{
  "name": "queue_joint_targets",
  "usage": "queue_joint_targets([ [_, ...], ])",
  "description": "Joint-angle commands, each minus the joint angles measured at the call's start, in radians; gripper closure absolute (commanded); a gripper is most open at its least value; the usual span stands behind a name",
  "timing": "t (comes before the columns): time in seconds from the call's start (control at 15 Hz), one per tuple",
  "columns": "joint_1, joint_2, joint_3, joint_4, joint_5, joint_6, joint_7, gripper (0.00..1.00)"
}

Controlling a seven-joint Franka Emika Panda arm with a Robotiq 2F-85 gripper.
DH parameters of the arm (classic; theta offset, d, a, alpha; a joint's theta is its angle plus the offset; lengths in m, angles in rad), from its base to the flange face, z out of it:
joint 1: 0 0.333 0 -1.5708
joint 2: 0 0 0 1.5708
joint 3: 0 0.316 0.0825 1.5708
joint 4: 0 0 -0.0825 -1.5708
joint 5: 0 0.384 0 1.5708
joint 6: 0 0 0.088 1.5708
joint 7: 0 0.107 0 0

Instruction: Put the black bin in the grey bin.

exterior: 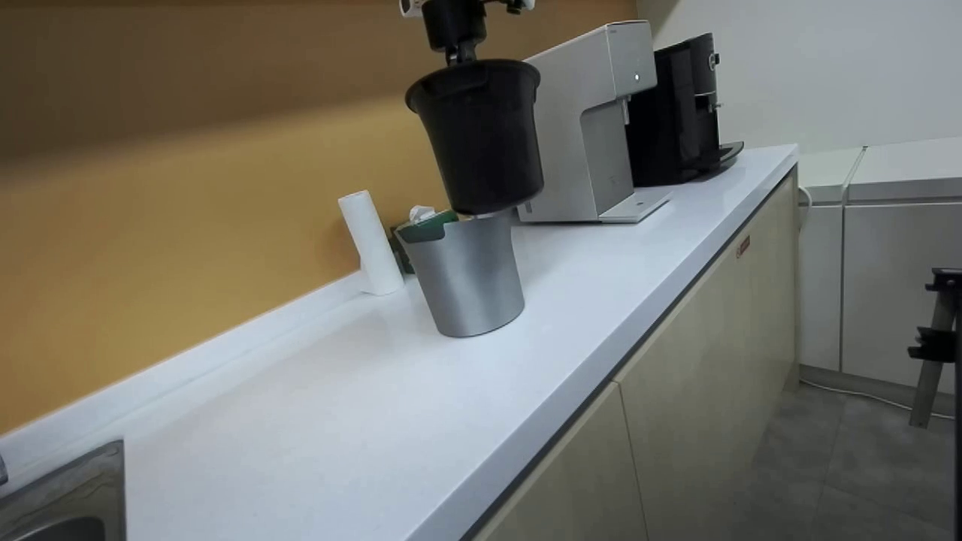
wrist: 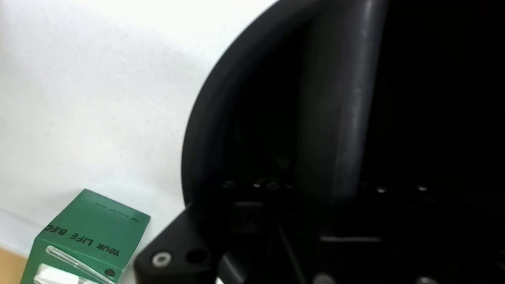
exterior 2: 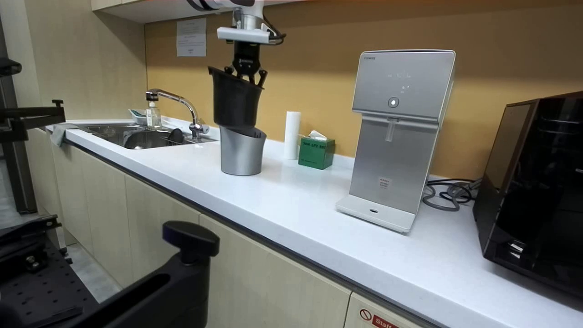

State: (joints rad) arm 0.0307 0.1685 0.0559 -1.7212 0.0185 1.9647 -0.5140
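My gripper (exterior 2: pixel 247 80) is shut on the upper wall of the black bin (exterior 2: pixel 237 100) and holds it up off the counter, slightly tilted. The gripper (exterior: pixel 461 54) also shows at the bin's top in an exterior view. The grey bin (exterior 2: pixel 241 155) stands upright on the counter (exterior 2: pixel 282 191) below. In both exterior views the black bin's base (exterior: pixel 481 150) overlaps the grey bin's rim (exterior: pixel 470 282); I cannot tell whether it is inside. In the wrist view the black bin's rim (wrist: pixel 203 118) fills the right side. The fingertips are dark there, and the grey bin does not show.
A green tissue box (exterior 2: pixel 314 152) and a white cylinder (exterior 2: pixel 292 135) stand by the wall. A grey water dispenser (exterior 2: pixel 396 136) and a black coffee machine (exterior: pixel 676 113) stand further along. A sink (exterior 2: pixel 136 136) with a faucet (exterior 2: pixel 182 102) lies at the counter's other end.
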Motion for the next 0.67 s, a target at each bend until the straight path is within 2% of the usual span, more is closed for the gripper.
queue_joint_targets([
  [0.0, -0.005, 0.082, 0.020, 0.159, 0.007, -0.094, -0.072, 0.98],
  [0.27, -0.003, 0.156, 0.036, 0.258, 0.010, -0.131, -0.089, 0.98],
  [0.6, -0.001, 0.235, 0.050, 0.341, 0.008, -0.117, -0.057, 0.98],
])
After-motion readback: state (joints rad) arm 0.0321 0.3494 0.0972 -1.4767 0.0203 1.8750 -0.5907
